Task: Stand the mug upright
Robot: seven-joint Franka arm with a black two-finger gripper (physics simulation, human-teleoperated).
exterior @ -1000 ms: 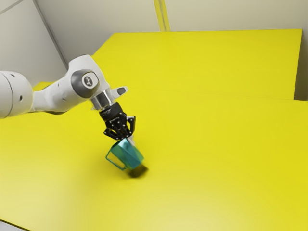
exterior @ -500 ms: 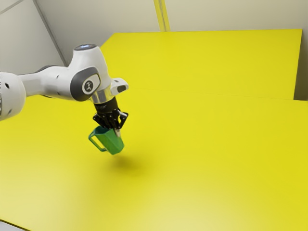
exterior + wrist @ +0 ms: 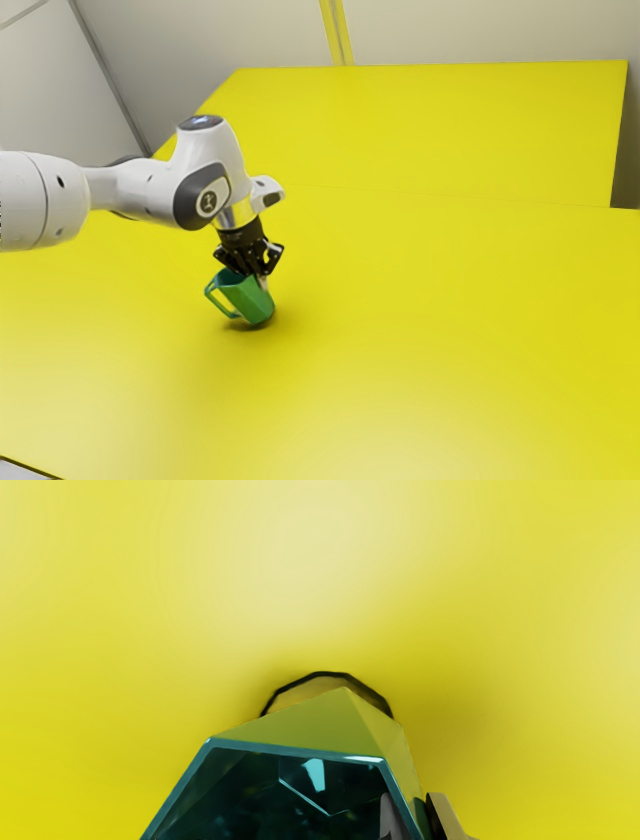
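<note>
Mug (image 3: 246,300) is held tilted, mouth (image 3: 229,277) toward the exterior view's left, at or just above the worktop (image 3: 450,310); its wall (image 3: 403,800) is pinched by the hand (image 3: 258,280), nearly closed, one finger (image 3: 390,822) inside. The base (image 3: 258,321) should be levelled gently, then settled flat before release.

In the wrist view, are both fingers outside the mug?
No, one of the fingers reaches inside the mug and the other is outside, with the mug's wall between them.

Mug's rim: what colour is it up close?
The rim is teal, a dark blue-green, and shows best in the wrist view.
</note>
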